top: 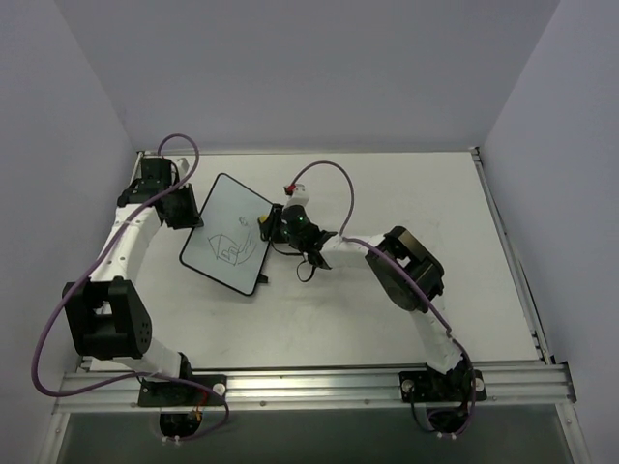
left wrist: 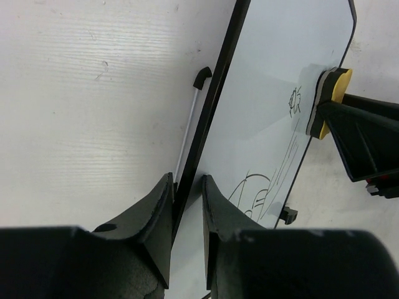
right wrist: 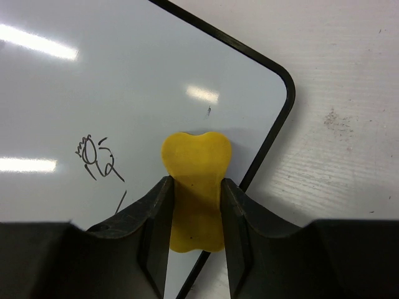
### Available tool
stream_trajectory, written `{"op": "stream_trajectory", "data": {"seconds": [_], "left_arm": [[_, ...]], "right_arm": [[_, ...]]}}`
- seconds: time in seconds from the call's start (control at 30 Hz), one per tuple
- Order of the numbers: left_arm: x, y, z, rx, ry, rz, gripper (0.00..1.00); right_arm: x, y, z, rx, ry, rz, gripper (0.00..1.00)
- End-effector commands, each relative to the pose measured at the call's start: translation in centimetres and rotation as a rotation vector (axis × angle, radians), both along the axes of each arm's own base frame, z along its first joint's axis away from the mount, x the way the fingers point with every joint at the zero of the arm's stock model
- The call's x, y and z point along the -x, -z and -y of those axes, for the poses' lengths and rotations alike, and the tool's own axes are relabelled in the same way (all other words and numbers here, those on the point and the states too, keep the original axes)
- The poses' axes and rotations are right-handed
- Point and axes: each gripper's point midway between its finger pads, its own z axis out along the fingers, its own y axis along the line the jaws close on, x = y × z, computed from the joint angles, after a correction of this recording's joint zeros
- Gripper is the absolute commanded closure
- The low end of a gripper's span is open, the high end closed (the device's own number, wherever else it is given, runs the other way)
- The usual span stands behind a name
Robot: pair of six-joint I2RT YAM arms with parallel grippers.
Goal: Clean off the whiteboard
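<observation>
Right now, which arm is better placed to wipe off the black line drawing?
Right: the right gripper holds the small yellow eraser on the black-rimmed white whiteboard; the left gripper only clamps its edge.

White tabletop (top: pixel 329 319), faintly grained. Left of centre, the whiteboard (top: pixel 224 235), set askew, small black feet (left wrist: pixel 288 215) close to the surface; contact with the tabletop unclear. Near its rounded corner, a grey scuff (right wrist: pixel 336 119). Along the near edge, an aluminium rail (top: pixel 319 385) carrying both arm bases.
</observation>
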Motion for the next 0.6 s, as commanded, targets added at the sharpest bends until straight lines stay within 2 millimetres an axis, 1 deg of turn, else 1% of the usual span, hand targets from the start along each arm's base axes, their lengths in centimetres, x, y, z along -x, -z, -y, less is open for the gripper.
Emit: {"op": "stream_trajectory", "data": {"seconds": [0.0, 0.03, 0.1, 0.13, 0.33, 0.37, 0.43, 0.47, 0.5, 0.57], "left_arm": [[2.3, 4.1, 0.1, -0.104, -0.01, -0.159, 0.98], [2.3, 4.1, -0.2, -0.128, -0.018, -0.16, 0.98], [2.2, 4.0, -0.4, -0.143, -0.021, -0.151, 0.98], [2.3, 4.1, -0.3, -0.147, -0.021, -0.152, 0.98], [2.4, 4.0, -0.4, -0.181, -0.022, -0.14, 0.98], [2.4, 3.9, -0.3, -0.181, -0.019, -0.137, 0.98], [2.4, 3.9, -0.1, -0.18, -0.016, -0.137, 0.98], [2.4, 4.0, -0.1, -0.182, -0.015, -0.138, 0.98], [2.4, 4.0, 0.1, -0.182, -0.01, -0.139, 0.98], [2.5, 3.9, 0.1, -0.191, -0.009, -0.138, 0.98]], "right_arm": [[-1.1, 1.4, 1.6, 0.082, 0.026, -0.041, 1.0], [-1.5, 0.8, 1.5, 0.071, 0.025, -0.034, 1.0], [-1.8, 0.9, 1.4, 0.074, 0.026, -0.036, 1.0], [-2.2, 0.4, 1.3, 0.067, 0.028, -0.031, 1.0], [-2.9, -0.7, 0.2, 0.032, 0.01, -0.031, 1.0], [-2.6, -1.2, -0.9, 0.013, -0.014, -0.026, 1.0], [-1.9, -1.2, -2.1, 0.017, -0.031, -0.025, 1.0], [-1.7, -1.9, -3.1, 0.013, -0.046, -0.007, 1.0], [-0.4, -1.9, -4.6, 0.016, -0.07, -0.004, 1.0], [0.7, -2.5, -6.2, -0.003, -0.097, 0.003, 1.0]]}}
